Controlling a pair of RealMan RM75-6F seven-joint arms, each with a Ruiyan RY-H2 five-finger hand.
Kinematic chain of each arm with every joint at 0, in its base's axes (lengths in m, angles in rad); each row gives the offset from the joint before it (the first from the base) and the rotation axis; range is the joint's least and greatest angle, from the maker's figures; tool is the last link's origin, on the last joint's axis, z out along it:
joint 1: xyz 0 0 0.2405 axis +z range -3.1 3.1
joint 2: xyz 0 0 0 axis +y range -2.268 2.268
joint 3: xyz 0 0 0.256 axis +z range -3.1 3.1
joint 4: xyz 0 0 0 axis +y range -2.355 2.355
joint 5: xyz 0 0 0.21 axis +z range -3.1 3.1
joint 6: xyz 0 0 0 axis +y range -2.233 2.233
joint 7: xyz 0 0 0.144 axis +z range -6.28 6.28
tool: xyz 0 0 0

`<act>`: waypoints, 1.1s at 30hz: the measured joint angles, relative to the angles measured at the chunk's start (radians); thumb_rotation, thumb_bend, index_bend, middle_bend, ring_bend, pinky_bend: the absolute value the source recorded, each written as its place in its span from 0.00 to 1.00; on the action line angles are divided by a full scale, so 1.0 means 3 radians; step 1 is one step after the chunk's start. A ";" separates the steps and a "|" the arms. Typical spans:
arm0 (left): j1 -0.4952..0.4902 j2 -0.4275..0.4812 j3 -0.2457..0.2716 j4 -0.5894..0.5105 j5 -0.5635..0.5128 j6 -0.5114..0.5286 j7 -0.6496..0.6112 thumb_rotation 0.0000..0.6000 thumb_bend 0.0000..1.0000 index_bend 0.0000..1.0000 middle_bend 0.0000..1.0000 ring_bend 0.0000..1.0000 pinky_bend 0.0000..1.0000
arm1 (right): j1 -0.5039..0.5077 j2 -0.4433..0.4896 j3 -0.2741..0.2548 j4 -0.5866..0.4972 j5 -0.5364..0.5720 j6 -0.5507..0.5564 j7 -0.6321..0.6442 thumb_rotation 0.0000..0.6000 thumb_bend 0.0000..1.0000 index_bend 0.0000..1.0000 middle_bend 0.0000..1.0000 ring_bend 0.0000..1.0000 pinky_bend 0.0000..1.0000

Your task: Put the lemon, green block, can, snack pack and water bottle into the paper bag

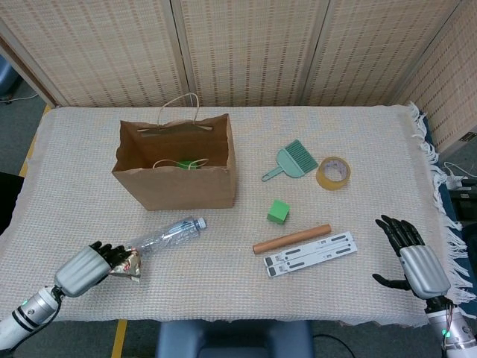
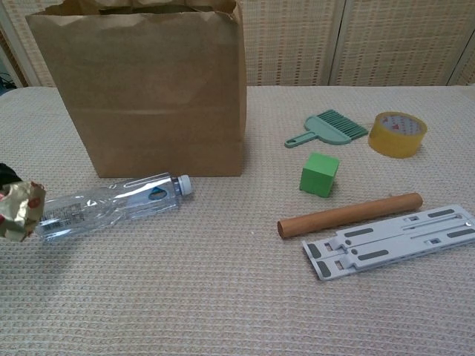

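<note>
With my left hand (image 1: 88, 266) grasping the snack pack (image 1: 127, 264) and my right hand (image 1: 408, 254) empty with fingers apart, the bottle (image 1: 165, 236) and green block (image 1: 278, 211) remained outside the bag (image 1: 175, 179).

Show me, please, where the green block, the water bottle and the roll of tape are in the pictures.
green block (image 2: 319, 174): chest view, on its front face.
water bottle (image 1: 165, 236): head view, on the middle of its clear body.
roll of tape (image 2: 397, 133): chest view, on its yellow outer band.
</note>
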 measured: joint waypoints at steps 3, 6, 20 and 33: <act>0.0007 0.0181 -0.0182 -0.0048 -0.0204 0.0086 -0.0041 1.00 0.69 0.67 0.68 0.64 0.80 | 0.0001 -0.0005 0.0005 0.0000 0.0003 0.0002 -0.0006 1.00 0.01 0.00 0.00 0.00 0.00; 0.0018 0.0252 -0.0388 -0.0092 -0.0466 0.0152 -0.0124 1.00 0.69 0.67 0.68 0.64 0.79 | 0.0002 -0.0010 0.0006 0.0000 0.0007 -0.0002 -0.0021 1.00 0.01 0.00 0.00 0.00 0.00; -0.0165 0.0155 -0.1603 -0.1524 -0.2025 -0.0077 -0.0800 1.00 0.69 0.67 0.66 0.63 0.74 | 0.0000 -0.0003 -0.0008 -0.0008 -0.0005 -0.0009 -0.0008 1.00 0.01 0.00 0.00 0.00 0.00; -0.1019 -0.0318 -0.2124 -0.1569 -0.2501 -0.0682 -0.0253 1.00 0.69 0.67 0.66 0.62 0.73 | 0.0014 0.0043 -0.0027 -0.0047 -0.0017 -0.0048 0.0055 1.00 0.01 0.00 0.00 0.00 0.00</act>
